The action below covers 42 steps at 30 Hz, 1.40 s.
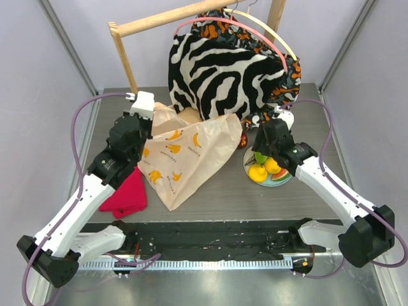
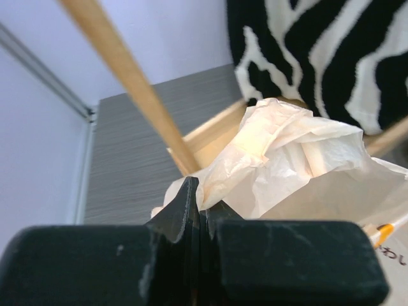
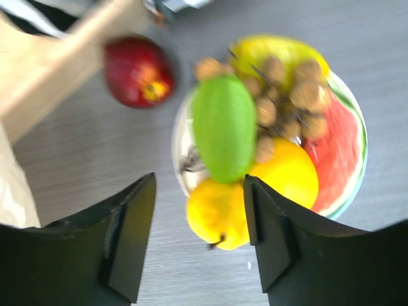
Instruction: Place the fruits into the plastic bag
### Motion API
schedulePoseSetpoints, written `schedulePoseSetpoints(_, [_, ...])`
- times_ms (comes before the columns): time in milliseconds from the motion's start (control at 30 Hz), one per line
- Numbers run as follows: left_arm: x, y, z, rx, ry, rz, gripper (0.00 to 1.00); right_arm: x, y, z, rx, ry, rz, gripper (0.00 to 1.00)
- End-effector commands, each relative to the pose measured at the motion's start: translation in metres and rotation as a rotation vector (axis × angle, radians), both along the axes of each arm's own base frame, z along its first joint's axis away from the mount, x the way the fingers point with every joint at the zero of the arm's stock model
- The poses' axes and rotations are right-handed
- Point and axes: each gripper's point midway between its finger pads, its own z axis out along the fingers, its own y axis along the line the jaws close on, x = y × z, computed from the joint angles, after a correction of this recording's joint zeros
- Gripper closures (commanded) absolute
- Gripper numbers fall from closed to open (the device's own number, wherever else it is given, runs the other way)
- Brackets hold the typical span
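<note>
— What did we see at the back?
— A zebra-striped garment [image 1: 217,70] hung on a wooden rack [image 1: 159,20].
— And nearer us?
— A red cloth [image 1: 127,194] left, a plate [image 3: 180,140] right, on the grey table [image 1: 255,197].

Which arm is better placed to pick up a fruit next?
The right one, most likely. The right tool hangs open directly over the plate of fruit. The left tool is shut on the edge of the bag, away from the plate, so it seems busy holding that.
</note>
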Motion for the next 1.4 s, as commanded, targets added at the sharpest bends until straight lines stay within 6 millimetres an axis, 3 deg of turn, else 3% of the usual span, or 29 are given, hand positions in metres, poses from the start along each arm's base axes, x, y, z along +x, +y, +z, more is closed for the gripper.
schedulePoseSetpoints(0, [0.002,0.022,0.032,-0.036,-0.126,0.102,1.0,0.019,0.01,0.046,-0.011,-0.13,0.048,0.33])
schedulePoseSetpoints(67, [0.003,0.021,0.03,-0.032,-0.122,0.096,1.0,0.022,0.009,0.045,-0.031,-0.121,0.037,0.31])
schedulePoseSetpoints(300, [0.006,0.012,0.024,-0.034,-0.104,0.058,1.0,0.025,-0.002,0.013,-0.112,-0.023,-0.025,0.18])
schedulePoseSetpoints(467, [0.006,0.005,0.023,-0.046,-0.095,0.026,1.0,0.029,0.0,-0.007,-0.124,0.023,-0.036,0.15])
schedulePoseSetpoints(667, [0.006,0.002,0.023,-0.055,-0.09,0.004,1.0,0.041,-0.001,-0.029,-0.162,0.084,-0.036,0.15])
schedulePoseSetpoints(900, [0.005,0.0,0.024,-0.058,-0.091,-0.005,1.0,0.053,-0.005,-0.035,-0.231,0.128,-0.059,0.15])
schedulePoseSetpoints(1367, [0.003,-0.003,0.026,-0.074,-0.093,-0.02,1.0,0.059,-0.014,-0.054,-0.355,0.208,-0.075,0.2])
